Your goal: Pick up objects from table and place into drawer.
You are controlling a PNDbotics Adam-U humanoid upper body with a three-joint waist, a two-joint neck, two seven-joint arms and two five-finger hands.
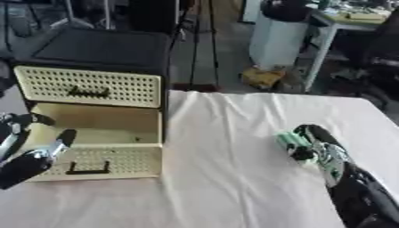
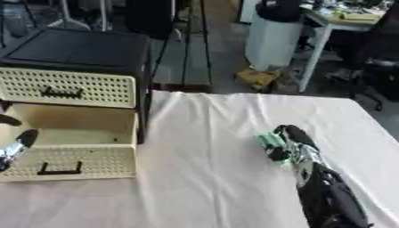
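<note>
Worktop under a pale cloth. Cream drawer unit stands at the far left: upper drawer closed, lower drawer pulled out toward the near edge, inside bare as far as can be seen.

Right robot hand reaches in from the near right corner, arm running diagonally up and left. Its fingers are open around a small green object, which sits at the left, far end of the robot hand, on or just above the cloth; whether it is lifted cannot be told. The object's shape is unclear beyond a green, ribbed look; its long axis seems to lie roughly along the arm's diagonal.

Left robot hand shows at the near left edge, just beside the open drawer's front left corner. Whether its fingers are open or closed cannot be told.

Key relation: the open drawer lies well apart to the left of the green object, at about the same depth. The right robot hand has yet to grip the object; the carry would be a leftward sweep across the cloth, clearing the drawer's right wall before release. The left robot hand is nearer the drawer but holds nothing seen.
</note>
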